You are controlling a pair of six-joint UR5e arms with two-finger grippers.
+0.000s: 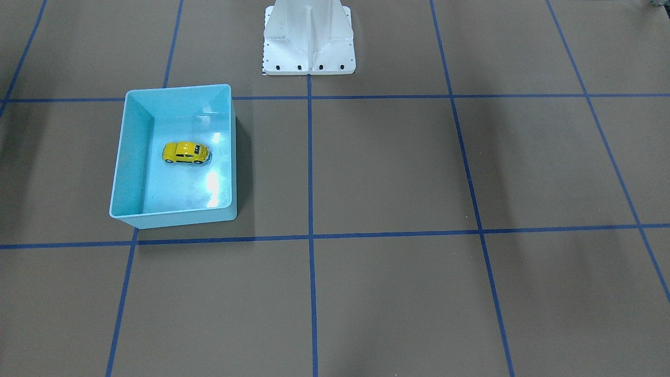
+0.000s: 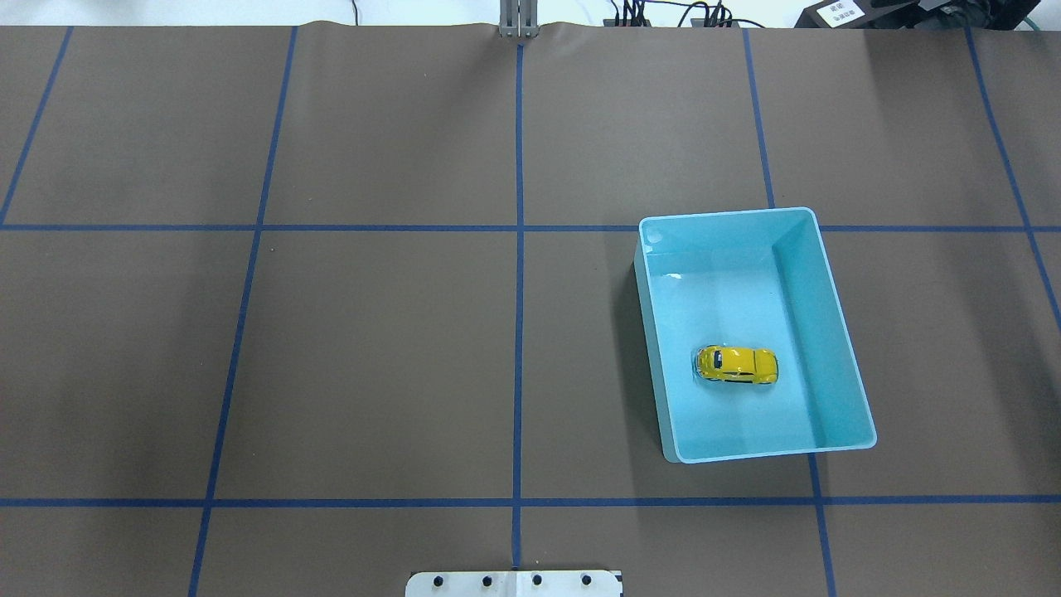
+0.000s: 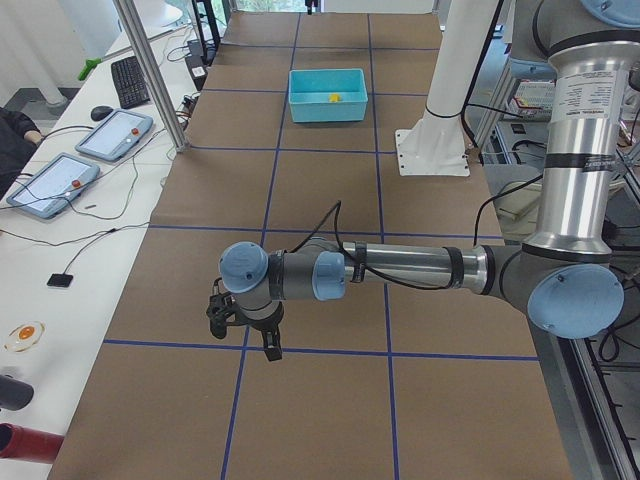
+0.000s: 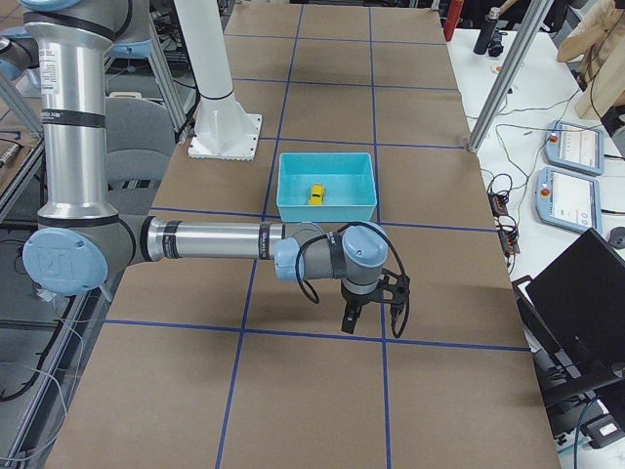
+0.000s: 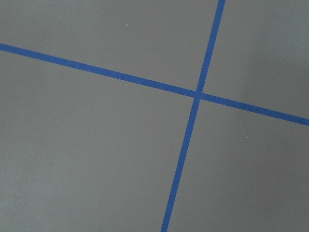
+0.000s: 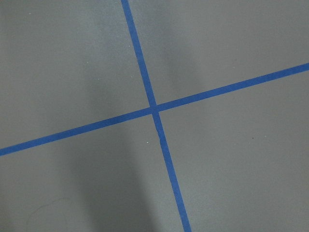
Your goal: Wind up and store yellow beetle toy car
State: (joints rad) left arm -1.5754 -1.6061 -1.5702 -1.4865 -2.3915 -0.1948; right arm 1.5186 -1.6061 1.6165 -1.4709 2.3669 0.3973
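Yellow glossy beetle toy car [image 2: 737, 365] sits inside the light blue plastic bin [image 2: 837, 332], well beyond your right gripper [image 4: 371, 318], which is open. Come straight down and pinch its flanks.

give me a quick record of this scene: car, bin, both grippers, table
car: yellow beetle toy car, seemingly on its wheels on the bin floor, clear of the walls
bin: light blue bin, open-topped, holds only the car
left gripper: left gripper over bare table, away from the bin; open
right gripper: right gripper, likewise, open
table: table, brown, blue tape grid
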